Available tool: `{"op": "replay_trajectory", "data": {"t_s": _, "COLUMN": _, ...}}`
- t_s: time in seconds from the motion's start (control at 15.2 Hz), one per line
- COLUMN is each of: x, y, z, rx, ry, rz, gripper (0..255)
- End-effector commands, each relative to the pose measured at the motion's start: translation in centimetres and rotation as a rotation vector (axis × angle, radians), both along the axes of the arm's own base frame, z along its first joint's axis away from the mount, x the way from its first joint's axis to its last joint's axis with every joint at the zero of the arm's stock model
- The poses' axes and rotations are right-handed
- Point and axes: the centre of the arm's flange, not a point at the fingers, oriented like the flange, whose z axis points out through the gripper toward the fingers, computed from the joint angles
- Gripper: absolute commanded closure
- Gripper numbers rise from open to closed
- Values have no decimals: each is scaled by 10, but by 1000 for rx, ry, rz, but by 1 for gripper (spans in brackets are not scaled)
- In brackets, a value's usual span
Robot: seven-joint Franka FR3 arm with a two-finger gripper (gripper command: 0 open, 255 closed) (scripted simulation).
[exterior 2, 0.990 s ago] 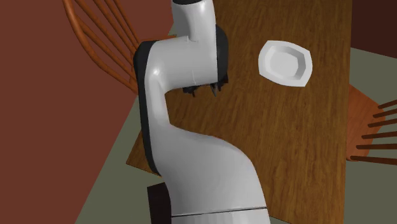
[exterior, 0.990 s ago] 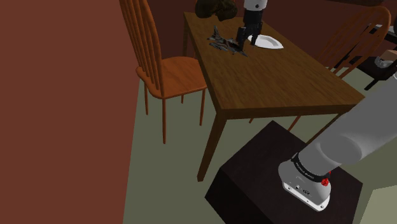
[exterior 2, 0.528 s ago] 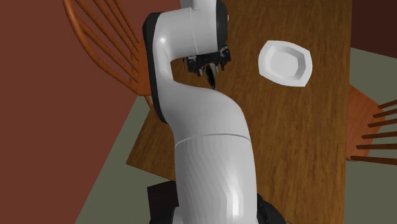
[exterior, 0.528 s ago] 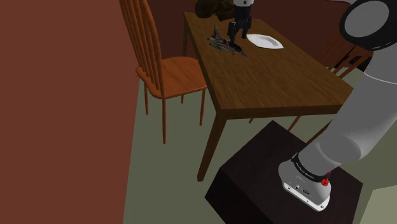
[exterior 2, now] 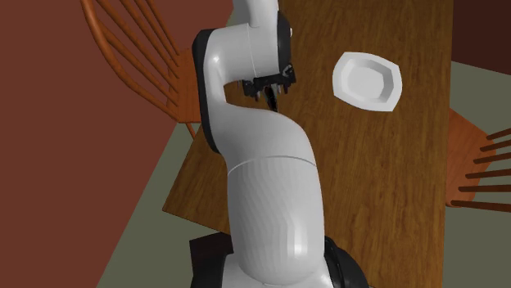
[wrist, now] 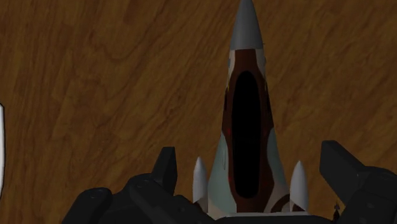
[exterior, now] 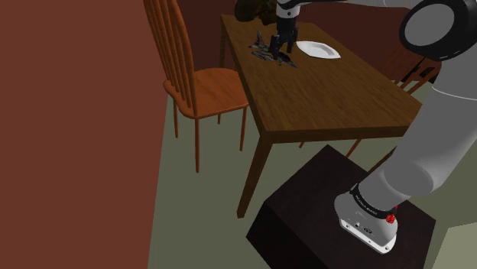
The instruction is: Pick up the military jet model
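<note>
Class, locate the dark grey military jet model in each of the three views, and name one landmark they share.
Shoulder view: the dark grey jet lies at the brown wooden table's far end, under the black gripper.
Second exterior view: largely hidden behind the white arm, beside the gripper.
Wrist view: between the open fingers, nose pointing away.
Shared landmark: the table.

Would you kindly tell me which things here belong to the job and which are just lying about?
Job: military jet model, on the wooden table; open gripper straddling it.
Lying about: white plate; wooden chair; dark object at the table's far end.
</note>
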Motion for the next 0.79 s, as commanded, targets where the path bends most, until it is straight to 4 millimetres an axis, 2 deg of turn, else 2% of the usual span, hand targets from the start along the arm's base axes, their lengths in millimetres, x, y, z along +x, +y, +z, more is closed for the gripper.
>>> {"op": "replay_trajectory", "data": {"t_s": 0.0, "x": -1, "y": 0, "z": -4, "rx": 0, "ry": 0, "rz": 0, "gripper": 0}}
{"op": "replay_trajectory", "data": {"t_s": 0.07, "x": -1, "y": 1, "z": -4, "rx": 0, "ry": -1, "rz": 0, "gripper": 255}}
{"op": "replay_trajectory", "data": {"t_s": 0.66, "x": -1, "y": 0, "z": -4, "rx": 0, "ry": 0, "rz": 0, "gripper": 255}}
{"op": "replay_trajectory", "data": {"t_s": 0.73, "x": -1, "y": 0, "z": 1, "rx": 0, "ry": 0, "rz": 0, "gripper": 255}}
